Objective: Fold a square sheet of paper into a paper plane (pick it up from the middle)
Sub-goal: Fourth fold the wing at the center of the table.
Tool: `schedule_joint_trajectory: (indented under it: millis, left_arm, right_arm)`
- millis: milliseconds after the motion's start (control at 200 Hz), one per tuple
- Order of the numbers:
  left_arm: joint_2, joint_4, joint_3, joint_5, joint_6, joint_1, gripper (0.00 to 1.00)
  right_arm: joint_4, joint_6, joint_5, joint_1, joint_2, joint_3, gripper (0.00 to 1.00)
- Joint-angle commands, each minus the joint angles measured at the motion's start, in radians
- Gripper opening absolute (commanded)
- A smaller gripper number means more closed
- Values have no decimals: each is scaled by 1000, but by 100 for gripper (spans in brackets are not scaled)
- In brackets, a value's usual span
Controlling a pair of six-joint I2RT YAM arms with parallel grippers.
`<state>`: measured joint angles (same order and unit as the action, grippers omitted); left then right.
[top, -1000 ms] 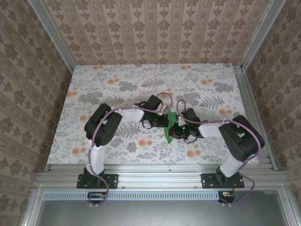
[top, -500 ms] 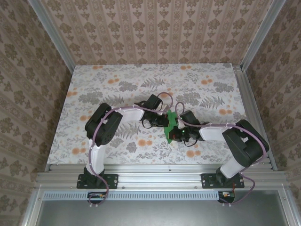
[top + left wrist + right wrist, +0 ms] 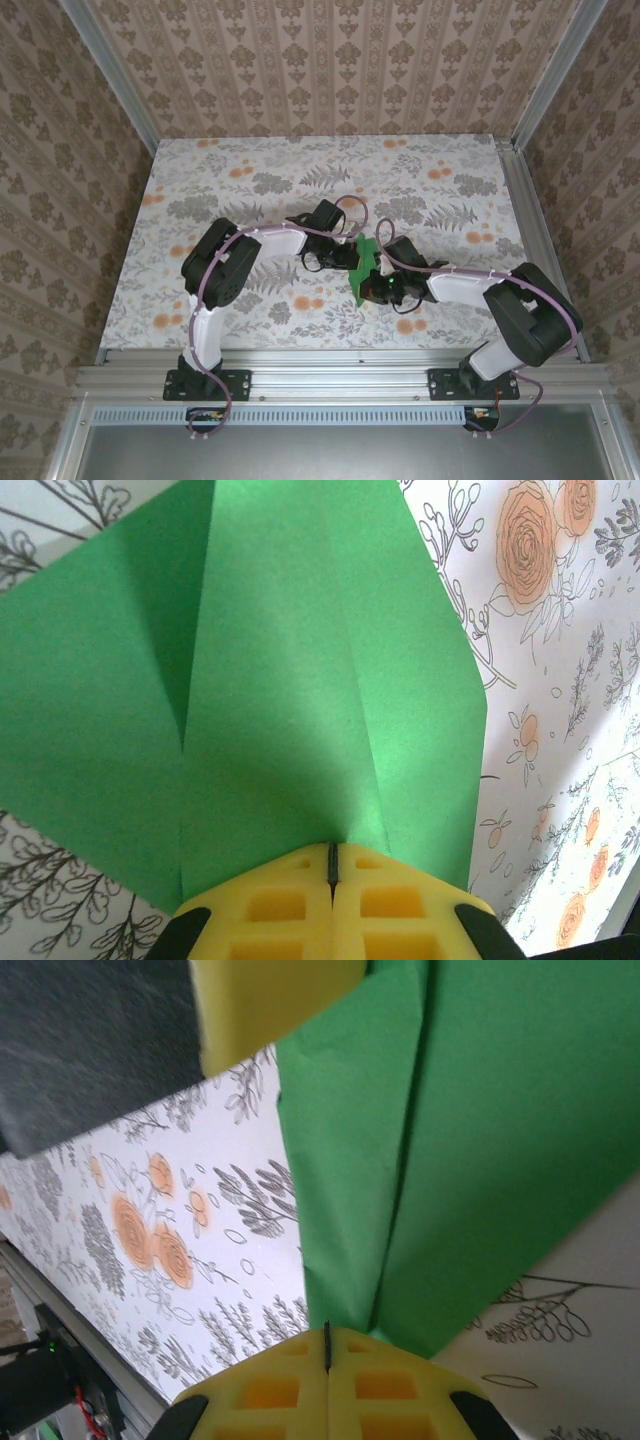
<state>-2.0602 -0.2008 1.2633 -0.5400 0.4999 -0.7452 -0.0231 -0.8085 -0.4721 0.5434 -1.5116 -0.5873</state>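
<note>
Several creases already shape your thin bright-green paper sheet [image 3: 300, 680], pinched tight by left tool [image 3: 330, 865] and right tool [image 3: 327, 1345] over the middle of the floral-print surface [image 3: 220, 190]; wing folds likely remain.

From above I see both arms bent inward over the flowered worktop [image 3: 250, 170], meeting just right of its middle. The left arm [image 3: 225, 265] reaches in from the left and the right arm [image 3: 520, 310] from the right, each with a purple cable along it. Between them is the green paper [image 3: 365, 268], a narrow creased strip running from the far side toward me. The left fingers [image 3: 350, 258] touch its left side near the far end. The right fingers [image 3: 374, 290] touch its right side near the close end. Patterned walls [image 3: 330, 60] surround the worktop, and a metal rail [image 3: 340, 380] carries both bases.
</note>
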Motion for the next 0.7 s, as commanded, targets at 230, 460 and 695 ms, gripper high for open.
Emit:
schedule_joint_trajectory:
  millis: [230, 460, 695]
  left_arm:
    - [-108, -119, -49, 166, -41, 10, 0]
    - [-127, -124, -41, 159, -50, 14, 0]
    - [-142, -128, -36, 157, -57, 21, 0]
  right_arm:
    - [-105, -38, -68, 0, -127, -80, 4]
    - [-42, 7, -71, 3, -165, -51, 4]
    - [81, 79, -89, 15, -138, -28, 4]
